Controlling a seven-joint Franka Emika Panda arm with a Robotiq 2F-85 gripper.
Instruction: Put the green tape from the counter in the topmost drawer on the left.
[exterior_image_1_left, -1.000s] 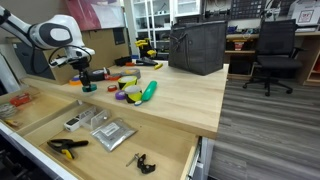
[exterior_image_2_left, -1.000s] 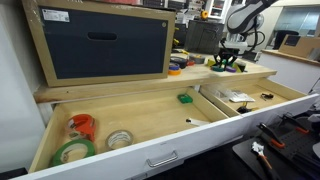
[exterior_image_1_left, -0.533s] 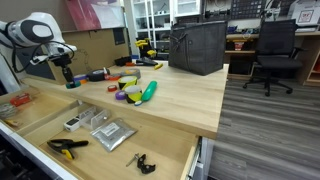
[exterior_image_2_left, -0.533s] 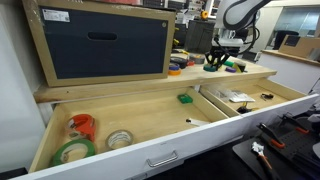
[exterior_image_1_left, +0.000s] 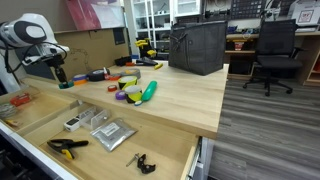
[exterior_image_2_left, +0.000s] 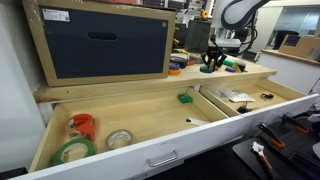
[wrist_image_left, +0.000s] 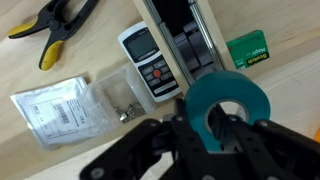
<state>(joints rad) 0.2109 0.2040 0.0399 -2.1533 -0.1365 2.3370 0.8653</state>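
In the wrist view the gripper (wrist_image_left: 215, 138) is clamped on the green tape (wrist_image_left: 226, 92), a teal ring gripped by its 2 dark fingers (wrist_image_left: 252, 150) and held clear of any surface. Beneath it, on a wooden drawer floor, lie a grey handheld device (wrist_image_left: 146, 58) with a screen and buttons, a yellow-handled clamp (wrist_image_left: 60, 30) and a clear plastic bag (wrist_image_left: 60, 107). A metal rail (wrist_image_left: 190, 35) runs just beside the device, and a green packet (wrist_image_left: 248, 48) lies on the far side of that rail. In an exterior view the arm (exterior_image_1_left: 30, 32) stands at the far end of the counter (exterior_image_1_left: 185, 100) with the gripper pointing down; the tape at its tip is visible there. On the counter are a purple and yellow roll (exterior_image_1_left: 130, 94), a green tool (exterior_image_1_left: 149, 90) and a black crate (exterior_image_1_left: 197, 47). The open drawer (exterior_image_1_left: 165, 135) in front holds the clamp, the bag and the device. In an exterior view from the opposite side, the gripper hangs above the far counter end with a green ring at its tip. The wide drawer (exterior_image_2_left: 150, 115) is open and holds a green roll (exterior_image_2_left: 72, 152), an orange item (exterior_image_2_left: 82, 125), a clear roll (exterior_image_2_left: 119, 139) and the packet. A dark framed panel (exterior_image_2_left: 105, 42) stands on the counter above it.
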